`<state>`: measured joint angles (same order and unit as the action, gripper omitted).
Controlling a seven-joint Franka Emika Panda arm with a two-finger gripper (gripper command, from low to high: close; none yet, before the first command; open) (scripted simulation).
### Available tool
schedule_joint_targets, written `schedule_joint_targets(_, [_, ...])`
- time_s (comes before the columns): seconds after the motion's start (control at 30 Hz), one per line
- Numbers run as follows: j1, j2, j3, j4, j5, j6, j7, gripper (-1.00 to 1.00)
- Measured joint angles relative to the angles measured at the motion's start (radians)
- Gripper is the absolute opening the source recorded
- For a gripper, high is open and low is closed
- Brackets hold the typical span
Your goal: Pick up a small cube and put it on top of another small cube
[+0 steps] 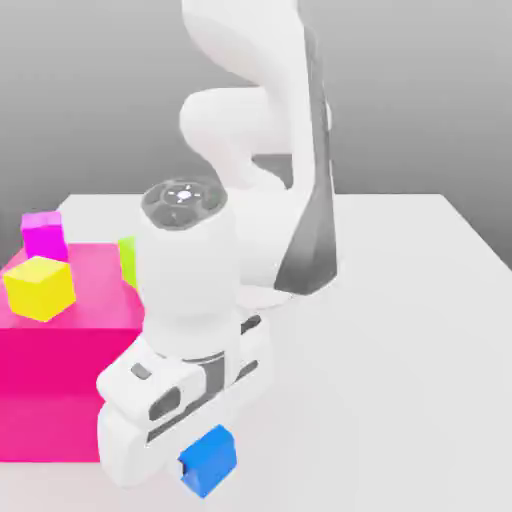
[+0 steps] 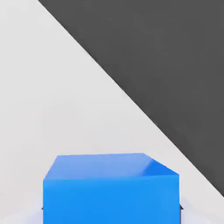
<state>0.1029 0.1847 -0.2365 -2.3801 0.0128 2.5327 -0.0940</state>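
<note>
White table [image 1: 400,340], pink block [image 1: 50,390] and blue cube [image 1: 208,461] on it

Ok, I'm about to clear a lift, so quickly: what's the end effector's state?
End effector: closed on the blue cube, with a finger against each side.

Yellow cube [image 1: 40,289] and magenta cube [image 1: 45,238] sit on a pink block [image 1: 95,290]; lime-green one [image 1: 128,262], probably a cube, too.

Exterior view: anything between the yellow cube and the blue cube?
In the exterior view, the side of the big pink block and the white hand lie between the yellow cube and the blue cube.
</note>
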Motion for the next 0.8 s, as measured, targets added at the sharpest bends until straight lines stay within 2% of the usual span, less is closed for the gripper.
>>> schedule_joint_targets(0.27, [-0.090, -0.274, -0.053, 0.014, -0.209, -0.309, 0.317, -1.00])
schedule_joint_targets(0.7, [-0.412, -0.725, -0.180, -0.110, -0.282, -0.570, 0.541, -1.00])
schedule_joint_targets(0.8, [-0.460, -0.771, -0.215, -0.161, -0.283, -0.547, 0.553, -1.00])
